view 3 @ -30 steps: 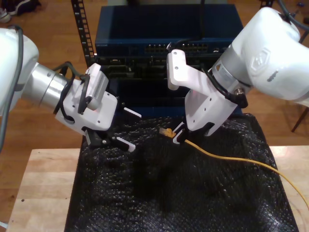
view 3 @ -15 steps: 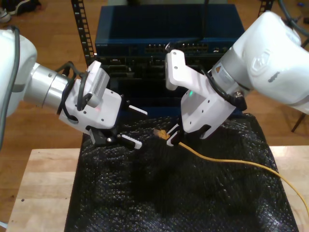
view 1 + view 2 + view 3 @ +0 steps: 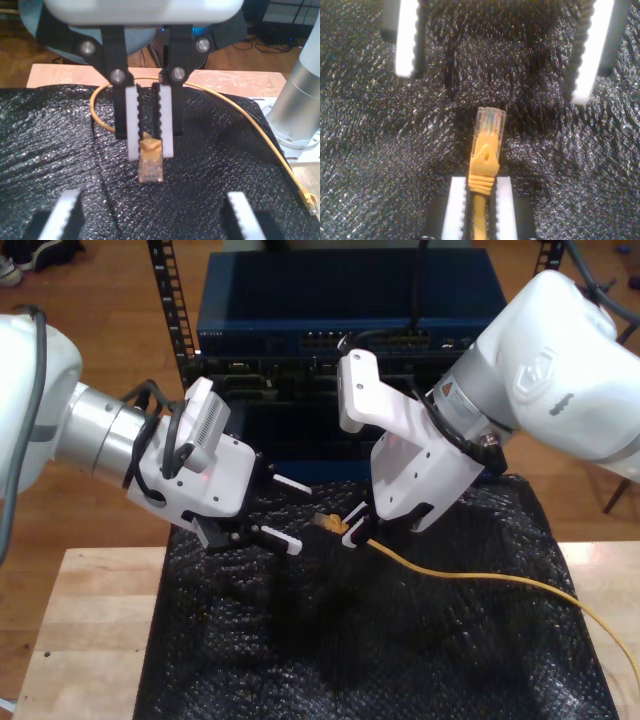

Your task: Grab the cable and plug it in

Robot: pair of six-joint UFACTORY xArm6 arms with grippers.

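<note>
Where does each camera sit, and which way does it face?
Exterior view: off the arms, above the table, facing the rack; shows both arms, my first gripper and my second gripper.
First wrist view: on my first gripper, own open fingers showing, facing my second gripper clamped on the cable.
Second wrist view: on my second gripper, looking along the cable toward the black mat.
Shared: the cable's plug.

One yellow cable (image 3: 480, 575), two plugs on it, two grippers, one black mat (image 3: 400, 640) under both, one rack (image 3: 300, 350).
</note>
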